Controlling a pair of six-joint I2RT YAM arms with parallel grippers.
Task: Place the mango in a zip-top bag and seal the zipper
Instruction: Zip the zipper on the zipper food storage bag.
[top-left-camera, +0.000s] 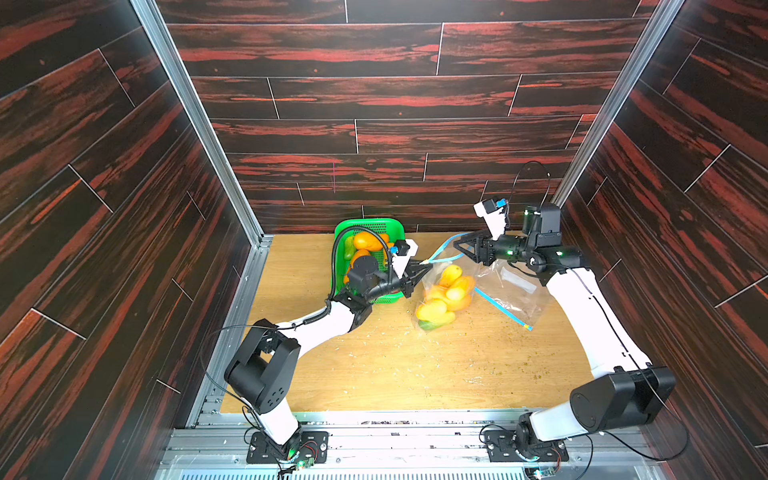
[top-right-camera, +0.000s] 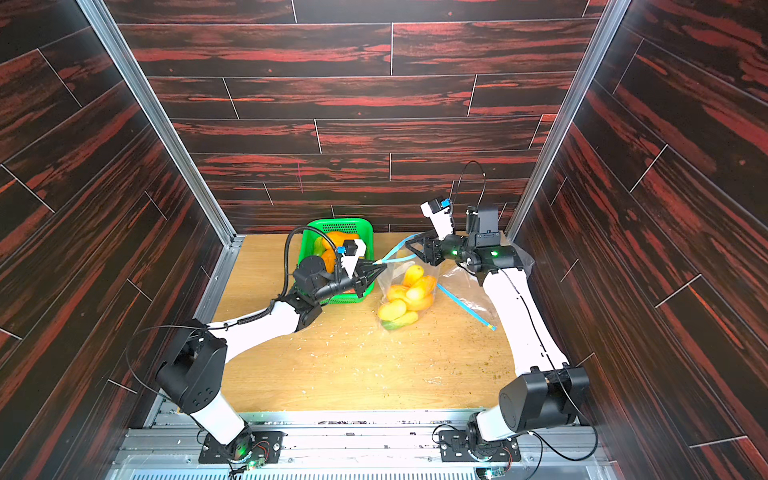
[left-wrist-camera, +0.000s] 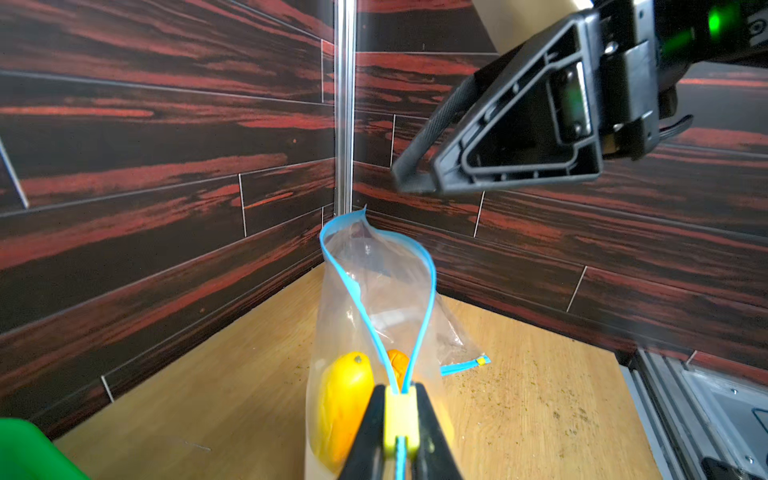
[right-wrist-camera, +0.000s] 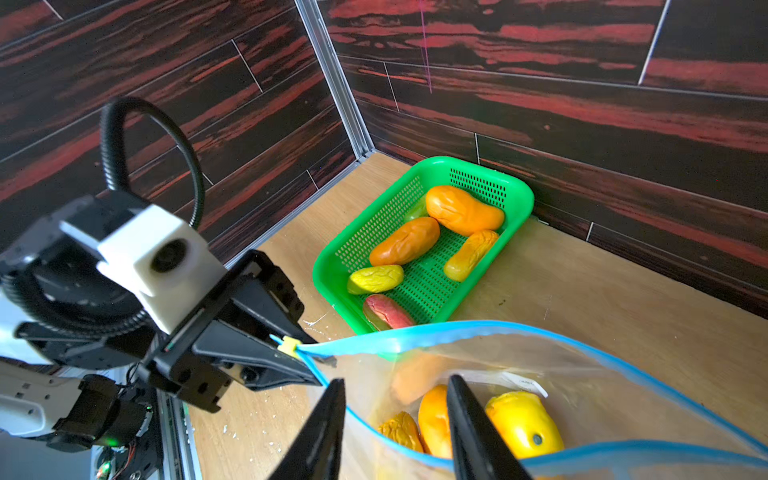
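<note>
Left wrist: yellow mango (left-wrist-camera: 347, 399) inside clear zip-top bag (left-wrist-camera: 386, 266), blue zipper (left-wrist-camera: 432, 286) gaping.

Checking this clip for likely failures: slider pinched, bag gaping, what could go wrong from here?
1. The right gripper stands open, not clamped on the bag, so the bag may drag along when the left gripper pulls the slider.
2. The top mango sits high in the bag and may block the slider.
</note>
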